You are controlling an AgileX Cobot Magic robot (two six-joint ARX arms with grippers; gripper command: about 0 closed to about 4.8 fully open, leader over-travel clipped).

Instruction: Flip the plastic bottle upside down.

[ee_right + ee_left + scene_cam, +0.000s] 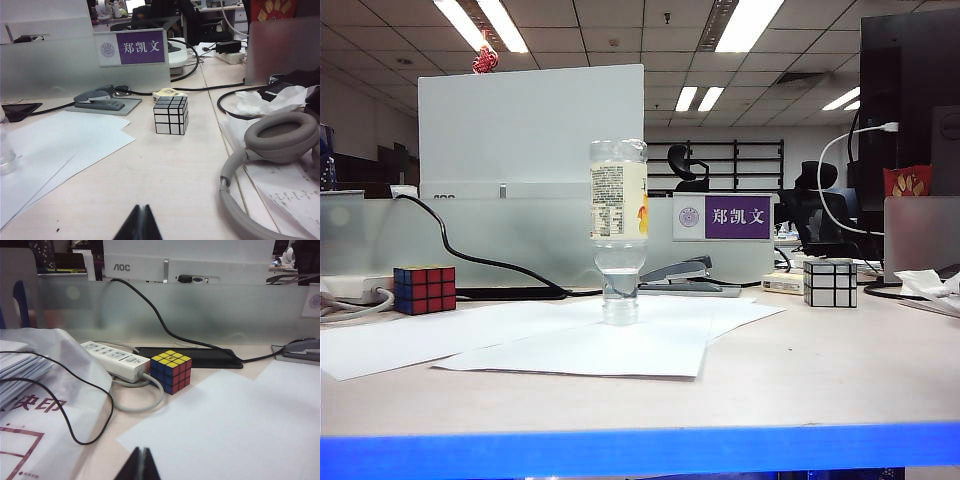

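Observation:
The plastic bottle (618, 230) stands upside down on its cap at the middle of the table, on white paper sheets (570, 345); its cream label faces the exterior camera. No arm shows in the exterior view. In the right wrist view a clear sliver of the plastic bottle (5, 152) sits at the picture's edge, well away from my right gripper (141, 208), which is shut on nothing above the bare tabletop. My left gripper (141, 450) is also shut and empty, over the edge of the white paper (230, 430). The bottle is out of the left wrist view.
A coloured cube (424, 289) and a power strip (117, 360) lie at the left. A silver mirror cube (830, 282), a stapler (685, 275) and a name sign (725, 217) stand at the back right. Grey headphones (280, 140) and crumpled paper (260, 102) lie at the right.

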